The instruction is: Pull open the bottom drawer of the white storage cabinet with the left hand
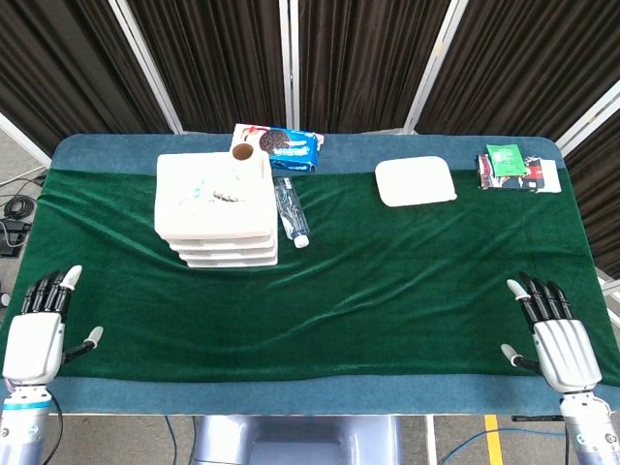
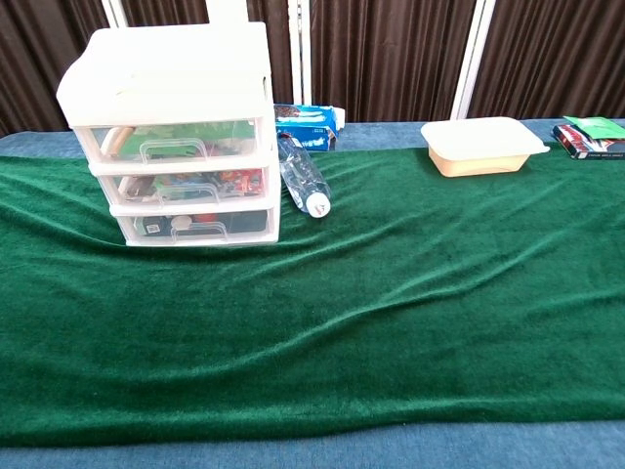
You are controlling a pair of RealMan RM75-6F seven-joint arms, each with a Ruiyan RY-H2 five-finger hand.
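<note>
The white storage cabinet (image 2: 171,127) with three clear drawers stands on the green cloth at the left, also seen from above as the cabinet (image 1: 215,205). Its bottom drawer (image 2: 192,226) is closed, with a small handle in the middle of its front. My left hand (image 1: 37,334) hovers open at the table's near left corner, far in front of the cabinet, fingers spread and holding nothing. My right hand (image 1: 556,341) is open at the near right corner, fingers straight. Neither hand shows in the chest view.
A plastic water bottle (image 2: 304,177) lies right beside the cabinet. A cookie package (image 1: 287,147) sits behind it, and a cardboard tube (image 1: 244,155) stands on top of the cabinet. A white lidded box (image 1: 415,181) and small packets (image 1: 513,170) are at the back right.
</note>
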